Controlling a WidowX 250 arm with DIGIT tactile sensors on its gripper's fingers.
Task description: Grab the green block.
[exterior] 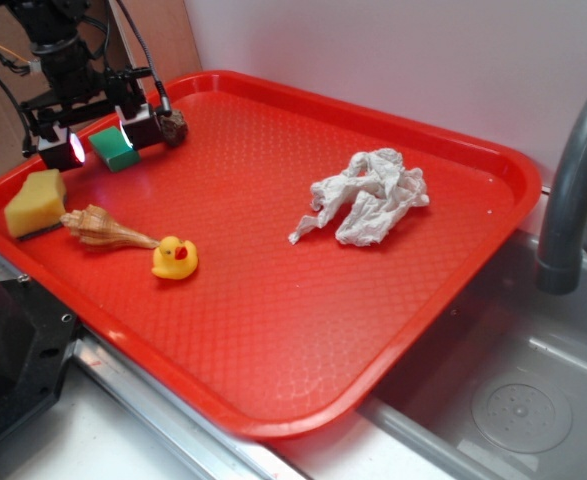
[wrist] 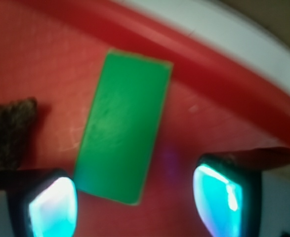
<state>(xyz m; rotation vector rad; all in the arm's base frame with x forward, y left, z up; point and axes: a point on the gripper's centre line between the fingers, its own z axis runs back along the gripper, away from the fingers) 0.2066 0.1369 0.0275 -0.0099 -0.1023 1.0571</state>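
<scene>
The green block (exterior: 113,148) lies flat at the 10 o'clock corner of the red tray (exterior: 303,330), close to the raised rim. The gripper (exterior: 101,140) hangs over it with its fingers (wrist: 53,207) spread wide, 1 on each side of the block, holding nothing. In the wrist view the block is skewed relative to the finger line and its near end sits closer to the finger at 7 o'clock.

Recommended procedure:
1. Shift the gripper until the block is centred between the 2 pads.
2. Rotate the wrist until the pads face the long edges squarely.
3. Descend to the tray surface, then close.

Caution: the dark rock-like object (exterior: 174,124) at 3 o'clock of the block may obstruct a finger. The yellow sponge (exterior: 34,202) is not the target.
</scene>
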